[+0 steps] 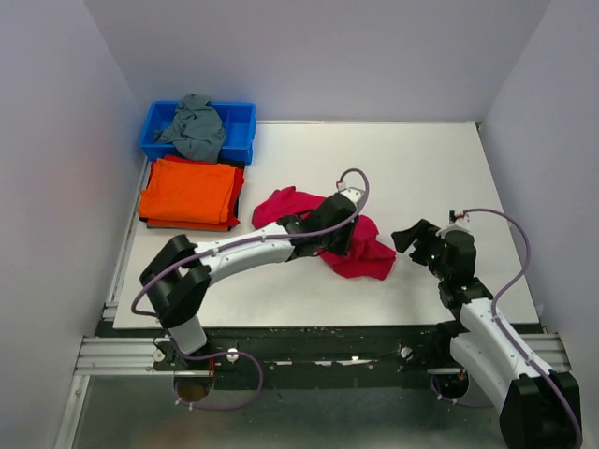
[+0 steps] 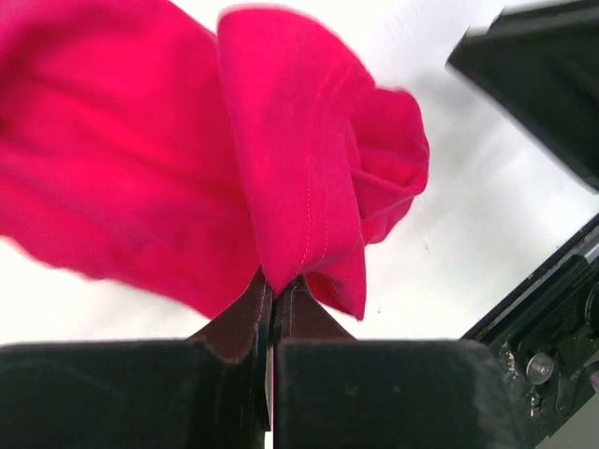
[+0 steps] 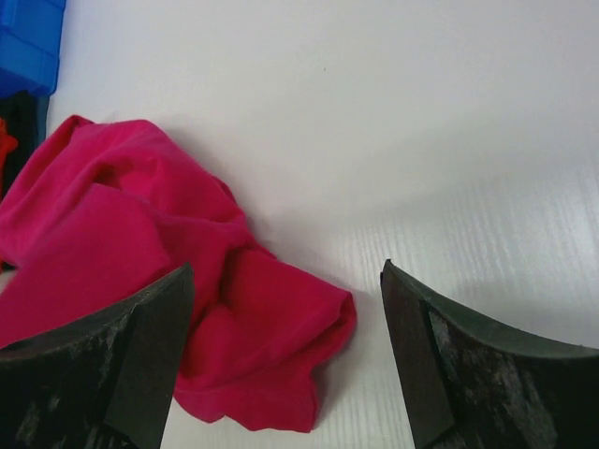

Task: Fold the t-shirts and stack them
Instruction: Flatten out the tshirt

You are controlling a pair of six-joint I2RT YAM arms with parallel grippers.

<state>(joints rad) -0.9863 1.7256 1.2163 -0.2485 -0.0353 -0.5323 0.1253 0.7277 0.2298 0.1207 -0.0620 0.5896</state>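
The left gripper [image 2: 271,288] was clamped on a fold of the crumpled pink t-shirt [image 1: 367,254] lying mid-table, probably to pull it flat for folding. The right gripper [image 3: 285,271] hovered just beside the cloth, fingers apart and empty, seemingly ready for another edge, with the folded orange stack [image 1: 187,192] well apart at the left

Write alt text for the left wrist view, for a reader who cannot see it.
The left end effector is shut on a fold of a crumpled magenta t-shirt, which fills the upper left of the frame. White table shows at right.
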